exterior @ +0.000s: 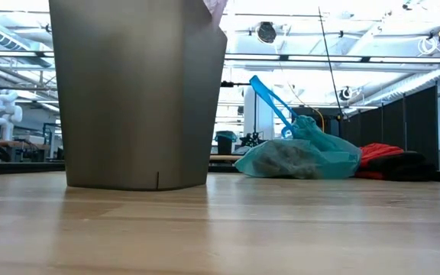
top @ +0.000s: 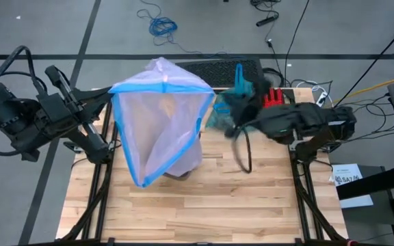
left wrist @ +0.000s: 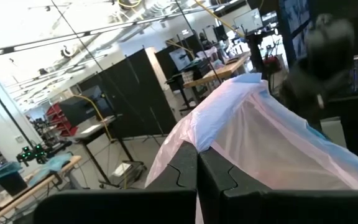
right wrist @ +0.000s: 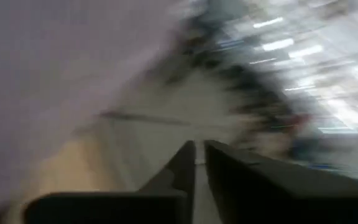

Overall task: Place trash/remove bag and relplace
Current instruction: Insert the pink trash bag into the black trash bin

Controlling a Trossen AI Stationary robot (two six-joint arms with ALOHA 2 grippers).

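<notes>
The pale pink translucent bag with a blue edge is spread wide open over the grey bin at the table's middle. My left gripper is shut on the pink bag's left corner. My right gripper hangs blurred to the right of the pink bag, shut with nothing between its fingers. The teal-green bag lies on its side on the table behind the bin, with brown trash showing through it. One blue loop handle sticks up from it. My left gripper pinches the pink bag's rim at its left corner between its two shut fingers, coming level from the table's left side. From there the film runs off taut over the bin. One layer or several, I cannot tell.
A red glove lies at the far right of the table beside the teal bag. Cables trail on the floor beyond the far edge. Bare wood stretches across the near half of the table.
</notes>
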